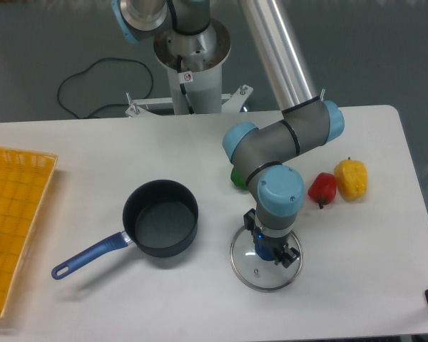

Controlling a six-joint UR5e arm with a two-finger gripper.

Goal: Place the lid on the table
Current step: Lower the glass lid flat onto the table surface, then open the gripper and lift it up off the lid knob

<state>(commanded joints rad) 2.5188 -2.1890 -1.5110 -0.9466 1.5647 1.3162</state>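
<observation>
Tool (274, 251) fingers are standing over the lid (265, 268), straddling its blue knob; whether they are clamping it or already parting is something I cannot tell from this view. That lid is lying flat, or very nearly so, on the white table (357, 285), well apart from the open saucepan (160, 217) to its left. Judging by this, the placing is looking almost done: what is remaining is letting go of the knob, if gripped, and lifting the arm clear.

One fixed high camera looks down on the table (93, 142)
</observation>
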